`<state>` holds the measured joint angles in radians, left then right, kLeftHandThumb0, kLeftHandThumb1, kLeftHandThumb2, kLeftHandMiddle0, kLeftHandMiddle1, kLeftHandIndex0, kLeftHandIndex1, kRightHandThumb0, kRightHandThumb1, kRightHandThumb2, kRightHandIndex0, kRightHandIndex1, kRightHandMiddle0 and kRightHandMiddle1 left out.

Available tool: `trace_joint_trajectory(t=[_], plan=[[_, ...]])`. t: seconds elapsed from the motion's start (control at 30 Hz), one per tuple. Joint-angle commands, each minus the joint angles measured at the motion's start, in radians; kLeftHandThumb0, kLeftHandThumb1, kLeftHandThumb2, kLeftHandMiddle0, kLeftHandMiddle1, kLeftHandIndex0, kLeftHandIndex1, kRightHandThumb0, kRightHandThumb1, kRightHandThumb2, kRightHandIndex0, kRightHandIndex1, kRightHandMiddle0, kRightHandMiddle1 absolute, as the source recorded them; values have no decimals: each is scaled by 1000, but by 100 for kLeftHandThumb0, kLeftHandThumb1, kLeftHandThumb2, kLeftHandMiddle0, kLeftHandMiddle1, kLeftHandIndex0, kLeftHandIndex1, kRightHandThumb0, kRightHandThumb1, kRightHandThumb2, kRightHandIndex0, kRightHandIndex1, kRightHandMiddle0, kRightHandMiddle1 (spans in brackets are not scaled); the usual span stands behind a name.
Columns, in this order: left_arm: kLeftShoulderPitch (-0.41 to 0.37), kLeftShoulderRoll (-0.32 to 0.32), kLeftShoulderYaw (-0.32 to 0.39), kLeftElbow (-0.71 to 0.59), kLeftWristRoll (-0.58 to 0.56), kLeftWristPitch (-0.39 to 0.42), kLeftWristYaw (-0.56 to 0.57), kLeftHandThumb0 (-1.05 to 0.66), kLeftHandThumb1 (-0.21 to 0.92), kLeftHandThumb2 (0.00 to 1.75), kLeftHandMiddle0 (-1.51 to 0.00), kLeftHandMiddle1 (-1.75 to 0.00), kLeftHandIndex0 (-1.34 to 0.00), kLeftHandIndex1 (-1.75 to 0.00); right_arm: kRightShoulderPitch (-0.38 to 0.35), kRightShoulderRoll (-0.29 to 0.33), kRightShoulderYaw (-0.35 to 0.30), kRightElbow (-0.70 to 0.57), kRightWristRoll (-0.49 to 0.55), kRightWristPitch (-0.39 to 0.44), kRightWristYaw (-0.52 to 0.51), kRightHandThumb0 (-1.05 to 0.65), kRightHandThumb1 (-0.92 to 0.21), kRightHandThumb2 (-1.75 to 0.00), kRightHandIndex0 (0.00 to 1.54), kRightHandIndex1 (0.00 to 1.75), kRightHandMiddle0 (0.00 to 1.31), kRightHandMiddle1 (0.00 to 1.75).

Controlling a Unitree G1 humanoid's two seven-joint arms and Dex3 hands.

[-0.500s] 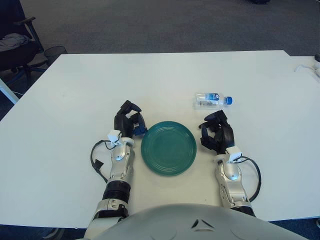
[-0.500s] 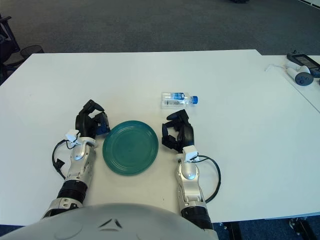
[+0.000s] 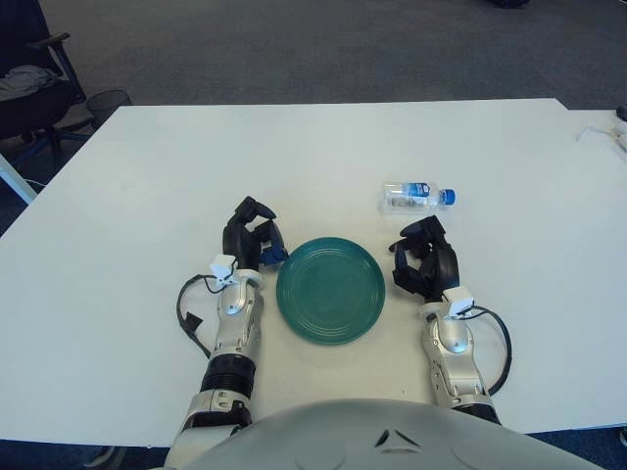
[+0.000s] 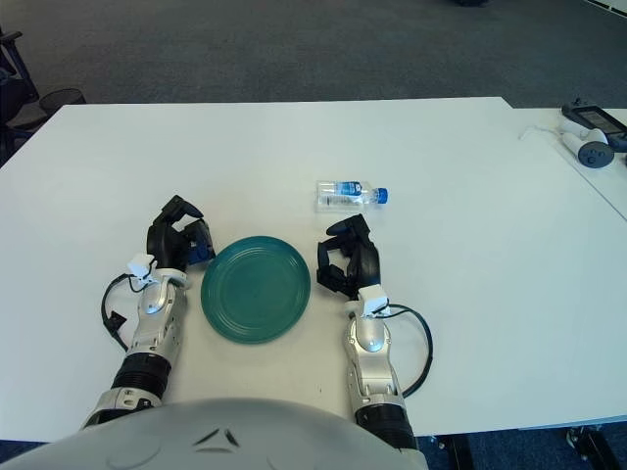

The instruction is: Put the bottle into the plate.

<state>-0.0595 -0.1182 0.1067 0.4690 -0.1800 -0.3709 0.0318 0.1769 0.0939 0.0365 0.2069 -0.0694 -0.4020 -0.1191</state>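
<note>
Lying on its side on the white desk (image 3: 147, 196), the small water bottle (image 3: 417, 196) with its blue cap sat beyond the green plate (image 3: 330, 289), off toward the robot's right. The right hand (image 3: 423, 262) showed just beside the plate's right rim, near the bottle yet apart from it, fingers curled and grasping nothing. The left hand (image 3: 251, 235) showed at the plate's left rim, likewise clenched and empty.
</note>
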Motion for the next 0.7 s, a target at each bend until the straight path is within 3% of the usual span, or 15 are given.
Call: trace_joint_trajectory(t=[0.0, 0.13, 0.33, 0.53, 0.67], plan=[[64, -19, 14, 43, -4, 39, 8, -57, 8, 160, -132, -175, -80, -175, 104, -27, -25, 56, 9, 98, 7, -1, -54, -98, 53, 152, 30, 174], [61, -21, 13, 44, -3, 50, 14, -57, 9, 160, -132, -175, -80, -175, 124, -43, -33, -30, 19, 115, 28, -1, -54, -99, 52, 155, 28, 174], [55, -20, 11, 54, 5, 48, 21, -57, 10, 159, -132, -175, -79, -175, 146, -100, -65, -346, 33, 206, 82, -1, -55, -99, 51, 159, 26, 173], [39, -22, 15, 85, 6, 32, 17, -55, 12, 156, -130, -175, -77, -175, 132, -122, -81, -465, 43, 185, 98, 0, -55, -100, 51, 161, 25, 172], [24, -26, 19, 110, 8, 20, 23, -55, 12, 156, -130, -175, -77, -175, 88, -141, -108, -472, 66, 115, 109, 0, -55, -101, 51, 165, 23, 171]])
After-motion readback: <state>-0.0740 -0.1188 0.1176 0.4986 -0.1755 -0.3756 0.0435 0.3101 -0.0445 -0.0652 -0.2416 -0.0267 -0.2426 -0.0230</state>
